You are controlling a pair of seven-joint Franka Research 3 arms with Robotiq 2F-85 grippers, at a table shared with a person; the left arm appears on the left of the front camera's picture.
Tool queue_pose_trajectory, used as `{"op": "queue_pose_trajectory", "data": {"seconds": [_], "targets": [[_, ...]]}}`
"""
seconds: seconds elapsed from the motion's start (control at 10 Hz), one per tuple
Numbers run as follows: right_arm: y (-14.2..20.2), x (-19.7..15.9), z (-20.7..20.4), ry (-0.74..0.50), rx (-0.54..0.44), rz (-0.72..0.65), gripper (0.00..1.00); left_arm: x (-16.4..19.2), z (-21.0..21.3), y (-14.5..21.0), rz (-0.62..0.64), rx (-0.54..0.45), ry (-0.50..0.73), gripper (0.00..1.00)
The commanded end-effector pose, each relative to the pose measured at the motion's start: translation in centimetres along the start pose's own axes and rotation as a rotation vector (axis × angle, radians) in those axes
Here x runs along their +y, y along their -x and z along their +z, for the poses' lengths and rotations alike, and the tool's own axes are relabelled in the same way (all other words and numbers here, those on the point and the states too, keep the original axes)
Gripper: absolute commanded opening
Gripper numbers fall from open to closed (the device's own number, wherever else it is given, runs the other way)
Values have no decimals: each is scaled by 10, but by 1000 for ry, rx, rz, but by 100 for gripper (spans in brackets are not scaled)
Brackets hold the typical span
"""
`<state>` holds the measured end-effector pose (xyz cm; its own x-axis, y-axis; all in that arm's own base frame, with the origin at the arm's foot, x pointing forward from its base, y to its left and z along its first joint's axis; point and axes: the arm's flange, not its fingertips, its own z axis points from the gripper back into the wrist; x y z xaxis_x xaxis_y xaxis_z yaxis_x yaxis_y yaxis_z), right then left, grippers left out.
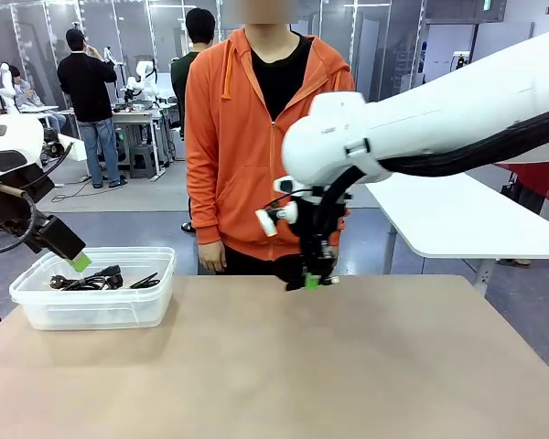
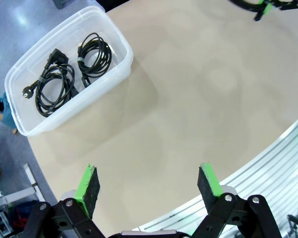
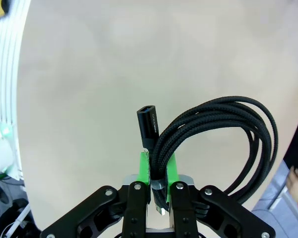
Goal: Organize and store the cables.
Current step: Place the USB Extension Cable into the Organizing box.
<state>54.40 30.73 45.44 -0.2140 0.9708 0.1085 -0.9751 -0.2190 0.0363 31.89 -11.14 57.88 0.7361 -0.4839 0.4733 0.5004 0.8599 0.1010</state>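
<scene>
My right gripper [image 3: 158,168] is shut on a coiled black braided cable [image 3: 223,131], whose loop hangs out to one side and whose black connector [image 3: 148,124] sticks up past the pads. In the front view that gripper [image 1: 313,277] hangs just above the far edge of the table. Two more coiled black cables [image 2: 72,69] lie inside a clear plastic bin [image 2: 25,121], seen from the front as dark coils [image 1: 96,279] in the bin [image 1: 91,311] at the table's left. My left gripper [image 2: 151,186] is open above the bare table near the bin, its green pad [image 1: 80,262] over the bin's rim.
A person in an orange hoodie [image 1: 242,146] stands at the far side, hands down. The tan tabletop [image 1: 302,366] is bare from the middle to the right. A white table [image 1: 467,219] stands behind at the right.
</scene>
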Motion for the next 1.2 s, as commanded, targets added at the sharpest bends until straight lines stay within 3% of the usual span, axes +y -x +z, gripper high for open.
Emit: {"op": "queue_pose_trajectory", "data": {"seconds": [0.0, 0.4, 1.1], "targets": [[-33, -32, -15, 2, 22, -28, 10, 0, 1, 1, 1, 5, -1, 100], [-68, -40, -58, -17, 46, -53, 10, 0, 1, 1, 1, 5, -1, 100], [-55, -33, -129, -90, 43, -81, 10, 0, 1, 1, 1, 5, -1, 100]]}}
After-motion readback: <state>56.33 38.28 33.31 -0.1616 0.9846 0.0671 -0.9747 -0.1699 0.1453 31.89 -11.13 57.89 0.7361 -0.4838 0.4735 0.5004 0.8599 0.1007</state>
